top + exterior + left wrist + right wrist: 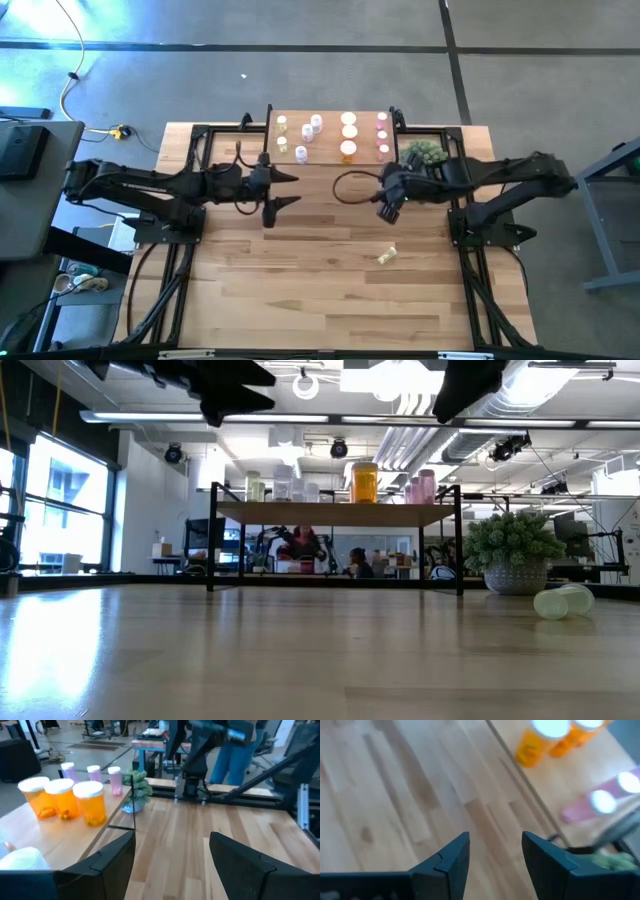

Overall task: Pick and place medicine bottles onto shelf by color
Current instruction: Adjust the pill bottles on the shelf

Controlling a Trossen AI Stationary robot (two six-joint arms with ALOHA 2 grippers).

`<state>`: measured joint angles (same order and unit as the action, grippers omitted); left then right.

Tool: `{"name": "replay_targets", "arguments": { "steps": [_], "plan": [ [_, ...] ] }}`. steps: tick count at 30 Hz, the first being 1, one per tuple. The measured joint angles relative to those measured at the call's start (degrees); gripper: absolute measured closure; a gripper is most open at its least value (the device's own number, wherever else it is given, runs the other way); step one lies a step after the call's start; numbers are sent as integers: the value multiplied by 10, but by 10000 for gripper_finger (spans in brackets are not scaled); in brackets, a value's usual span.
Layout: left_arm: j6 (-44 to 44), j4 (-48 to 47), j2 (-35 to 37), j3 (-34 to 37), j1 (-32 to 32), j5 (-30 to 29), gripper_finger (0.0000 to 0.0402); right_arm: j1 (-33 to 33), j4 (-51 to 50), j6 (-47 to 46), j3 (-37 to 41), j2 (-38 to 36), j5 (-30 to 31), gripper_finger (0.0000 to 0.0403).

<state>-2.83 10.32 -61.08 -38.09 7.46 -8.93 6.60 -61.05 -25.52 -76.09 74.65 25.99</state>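
Note:
The shelf [330, 137] stands at the table's far edge on thin black legs, and its wooden top shows in the low view [335, 512]. On it stand yellow-green bottles [282, 146], white bottles [308, 128], orange bottles [348, 150] and pink bottles [382, 150], grouped by colour. One yellow-green bottle [387, 255] lies on its side on the table at the right, also in the low view [562, 601]. My left gripper [285, 190] is open and empty, in front of the shelf's left part. My right gripper [388, 208] is open and empty, in front of the shelf's right end.
A green spiky plant [422, 152] in a white pot stands on the table right of the shelf, close behind my right gripper. Both arm bases stand on black frames at the table's left and right sides. Bare tabletop lies toward the near edge.

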Motion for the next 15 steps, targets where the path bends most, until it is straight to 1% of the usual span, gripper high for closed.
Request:
{"name": "replay_targets", "arguments": {
  "steps": [3,7,12,15],
  "plan": [
    [0,-31,29,0,0,1,158,19,70,0,41,-20,1,231],
    [0,-68,66,0,0,1,158,36,174,19,78,-27,9,231],
    [0,-117,115,0,0,-2,158,41,294,66,89,-22,9,231],
    [1,-131,137,0,0,-20,158,39,351,100,89,-22,10,231]
  ]
}}
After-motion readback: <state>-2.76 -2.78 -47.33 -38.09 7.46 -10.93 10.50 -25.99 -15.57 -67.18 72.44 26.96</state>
